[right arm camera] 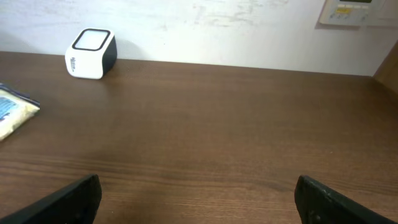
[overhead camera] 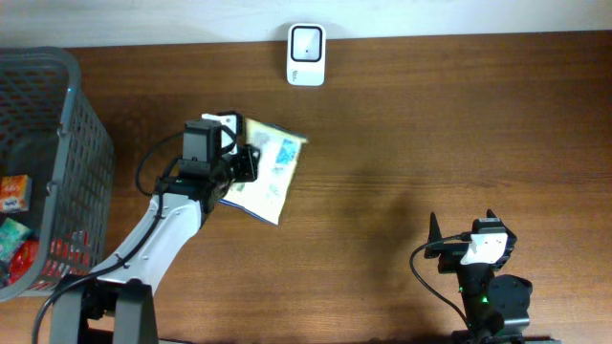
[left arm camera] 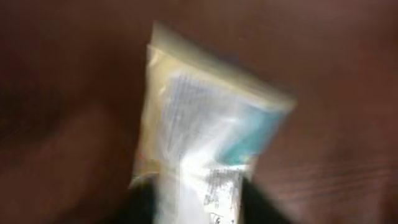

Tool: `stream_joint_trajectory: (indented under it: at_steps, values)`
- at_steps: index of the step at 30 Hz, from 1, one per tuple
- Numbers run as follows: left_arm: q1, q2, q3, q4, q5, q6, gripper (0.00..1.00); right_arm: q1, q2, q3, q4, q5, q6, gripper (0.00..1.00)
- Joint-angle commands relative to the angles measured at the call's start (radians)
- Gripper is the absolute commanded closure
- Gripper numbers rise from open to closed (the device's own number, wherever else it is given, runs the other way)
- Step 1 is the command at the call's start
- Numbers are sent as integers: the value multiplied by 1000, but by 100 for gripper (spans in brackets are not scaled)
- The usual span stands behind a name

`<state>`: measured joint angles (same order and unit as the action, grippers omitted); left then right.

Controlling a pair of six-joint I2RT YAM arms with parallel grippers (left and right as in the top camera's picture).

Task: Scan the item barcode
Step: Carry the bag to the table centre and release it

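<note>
**Packet (overhead camera: pixel 270 174) at the left gripper (overhead camera: pixel 249 162), left of table centre**
The packet lies on the table (overhead camera: pixel 430 124), nearer and left of the white scanner (overhead camera: pixel 306 54). Its end sits between the left gripper's dark fingers (left arm camera: pixel 264 202); blur hides whether they pinch it. The right gripper (right arm camera: pixel 198 182), near right, has its fingers spread wide and holds nothing.

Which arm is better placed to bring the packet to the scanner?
Left. The left gripper is right at the packet, which lies between its fingers in the wrist view. The right gripper sits open and empty, well away from both packet and scanner.
</note>
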<state>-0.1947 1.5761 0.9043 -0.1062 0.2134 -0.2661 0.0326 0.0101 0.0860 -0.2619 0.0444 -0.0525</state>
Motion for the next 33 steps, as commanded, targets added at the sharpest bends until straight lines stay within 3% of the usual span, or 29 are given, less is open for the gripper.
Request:
stream_joint_trajectory:
  at_steps: [1,5,9,12,16,19,22,26,29,33]
  values:
    - [-13,11,-2,67,-12,-10,1,6,-3,-2,-13,5,5,1]
    - [20,-26,19,175,-12,-9,1,6,-3,-2,-13,5,5,2]
    - [115,-136,106,165,-12,120,1,6,-3,-2,-13,5,5,1]
    - [208,-225,213,92,-13,283,1,6,-3,-2,-13,5,5,2]
    - [362,-263,409,-111,-89,331,1,6,-3,-2,-13,5,5,2]
    - [497,-262,547,-242,-164,332,1,6,-3,-2,-13,5,5,2]
    - [658,-262,595,-245,-196,331,1,6,-3,-2,-13,5,5,2]
    - [848,-224,594,-233,-203,187,1,6,-3,-2,-13,5,5,2]
    - [919,-168,584,-275,-261,97,1,6,-3,-2,-13,5,5,2]
    - [936,-63,581,-361,-390,90,1,6,-3,-2,-13,5,5,1]
